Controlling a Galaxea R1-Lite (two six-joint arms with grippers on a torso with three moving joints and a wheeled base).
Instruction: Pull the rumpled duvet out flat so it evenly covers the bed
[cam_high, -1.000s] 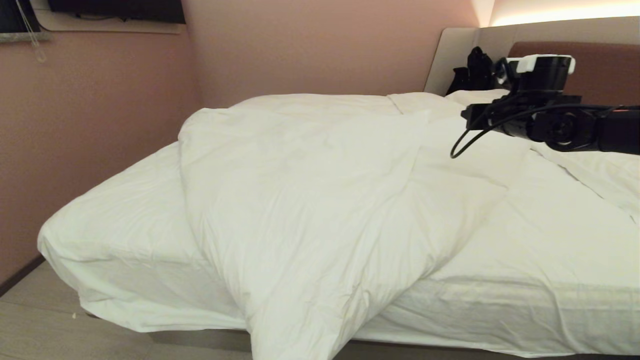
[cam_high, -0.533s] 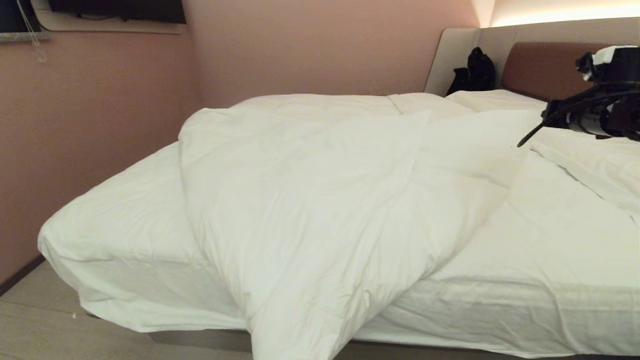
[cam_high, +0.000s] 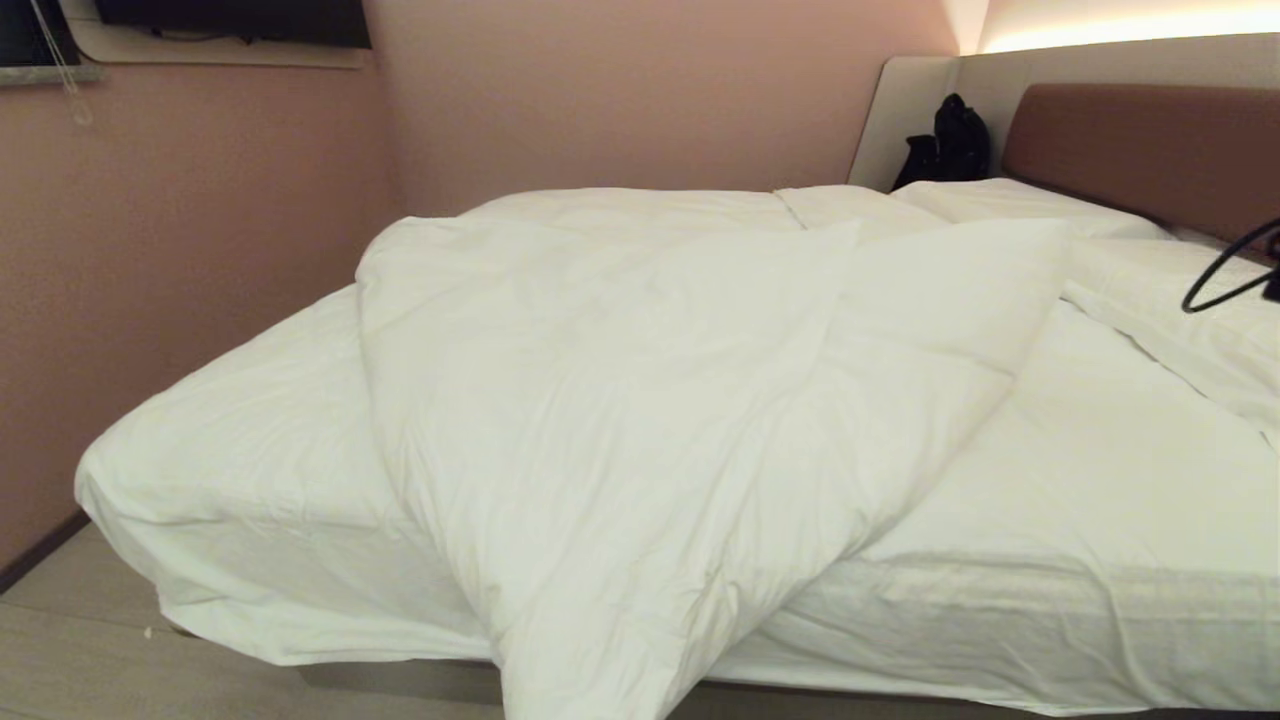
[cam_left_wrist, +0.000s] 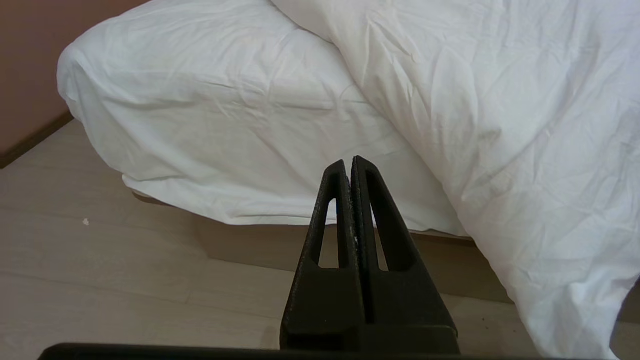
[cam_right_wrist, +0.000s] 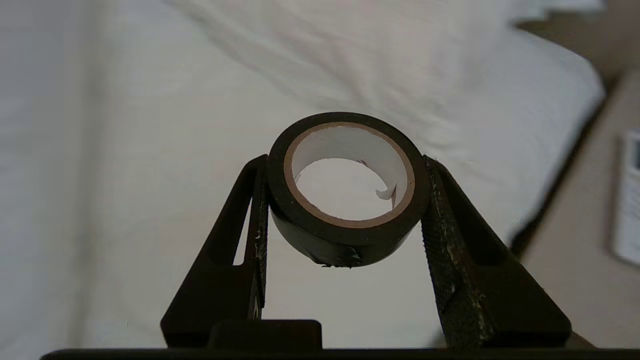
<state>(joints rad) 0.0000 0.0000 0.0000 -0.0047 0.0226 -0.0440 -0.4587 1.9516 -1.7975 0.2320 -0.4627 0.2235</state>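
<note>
The white duvet (cam_high: 620, 400) lies rumpled and folded diagonally across the bed (cam_high: 1050, 610), with one corner hanging over the near edge toward the floor. It also shows in the left wrist view, duvet (cam_left_wrist: 500, 100). My left gripper (cam_left_wrist: 348, 162) hangs low beside the bed's corner, shut and empty. My right gripper (cam_right_wrist: 345, 161) hovers over white bedding, shut on a black tape roll (cam_right_wrist: 345, 242) held between its fingers. In the head view only a loop of the right arm's cable (cam_high: 1225, 275) shows at the right edge.
Pillows (cam_high: 1010, 200) lie by the reddish-brown headboard (cam_high: 1140, 140), with a black bag (cam_high: 950, 145) in the corner behind. A pink wall (cam_high: 180, 250) runs close along the bed's far side. Pale floor (cam_left_wrist: 100, 260) lies at the foot. A white object (cam_right_wrist: 630, 200) lies on the floor.
My right arm has swung to the right, out of the head view; only its cable loop remains. The duvet and the left gripper have not moved.
</note>
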